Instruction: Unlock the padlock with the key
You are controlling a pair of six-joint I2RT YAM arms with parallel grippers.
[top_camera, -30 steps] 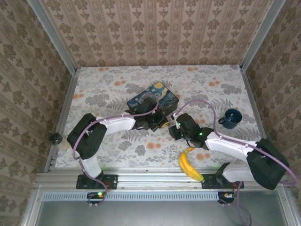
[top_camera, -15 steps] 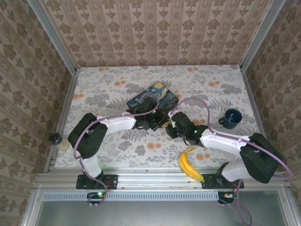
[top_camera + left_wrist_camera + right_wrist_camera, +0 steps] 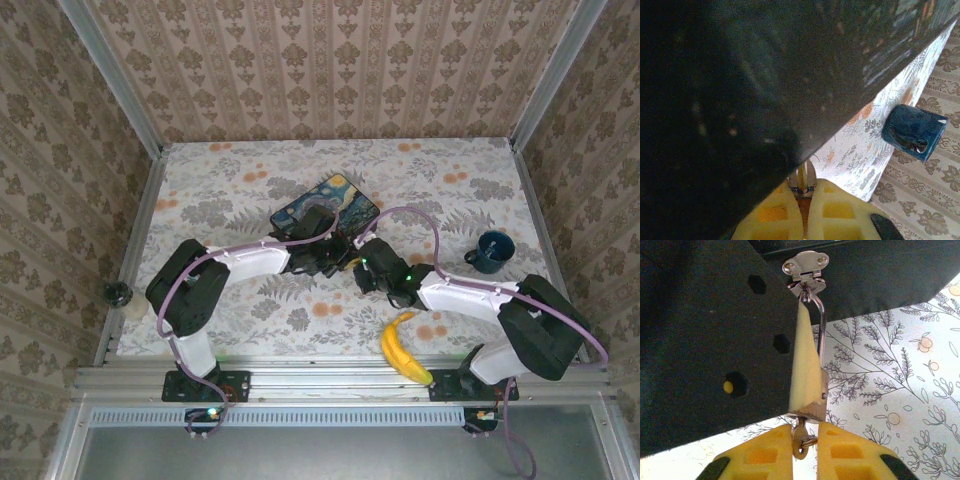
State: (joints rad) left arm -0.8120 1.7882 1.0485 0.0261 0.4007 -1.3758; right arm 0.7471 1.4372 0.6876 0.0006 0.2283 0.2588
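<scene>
**Change.** Over the last second the right arm has advanced leftward across the floral-patterned counter (image 3: 250,300). This closed the gap between the right claw (image 3: 805,432) and the left claw (image 3: 803,187). In the overhead view the two claws now meet at the near corner of the dark rectangular box painted with a starry night (image 3: 325,205).

**Padlock.** The small brass-coloured metal padlock (image 3: 816,401) hangs at the box's near side. Its thin silvery shackle (image 3: 821,335) passes through the box's silver clasp (image 3: 805,267). The left claw is pinched narrow on the padlock, with one yellow pad lying along the body.

**Key.** The right claw is pinched narrow on the bow of the small brass-coloured key (image 3: 800,442). The key's shaft points up into the underside of the padlock body. Insertion depth cannot be determined.

**Consequence.** The approach appears complete, with the key at or in the keyway. The shackle appears seated in the body, so the padlock is judged not yet unlocked. The remaining step is judged to be turning the key while the left claw steadies the body. If the key is only partly inserted, turning it could twist the padlock on the clasp rather than release it.
</scene>
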